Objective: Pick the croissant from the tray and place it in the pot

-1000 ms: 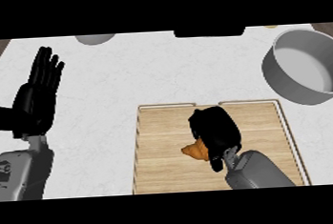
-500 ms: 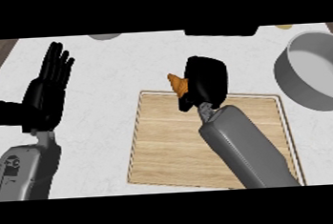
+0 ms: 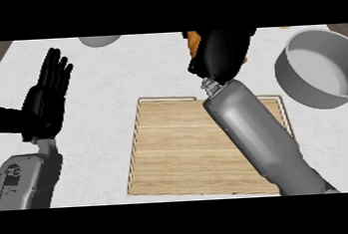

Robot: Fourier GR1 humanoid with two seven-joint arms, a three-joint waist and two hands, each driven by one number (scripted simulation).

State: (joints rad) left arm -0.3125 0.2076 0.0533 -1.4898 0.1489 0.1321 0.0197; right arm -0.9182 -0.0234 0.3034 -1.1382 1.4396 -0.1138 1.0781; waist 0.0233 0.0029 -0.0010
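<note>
My right hand (image 3: pixel 219 53) is lifted above the counter beyond the far edge of the wooden tray (image 3: pixel 186 148), fingers curled round the orange croissant (image 3: pixel 193 42); only a sliver of it shows at the hand's left side. The grey pot (image 3: pixel 323 67) stands on the counter to the right of that hand, its inside bare. My left hand (image 3: pixel 44 98) rests open at the left, fingers up, holding nothing.
A grey bowl-like rim (image 3: pixel 99 40) shows at the far edge of the white counter, left of centre. The tray lies in the middle, partly covered by my right forearm (image 3: pixel 255 134).
My right hand has risen from the tray with the croissant and travelled away from me and slightly rightward, toward the pot. The left hand has stayed put.
</note>
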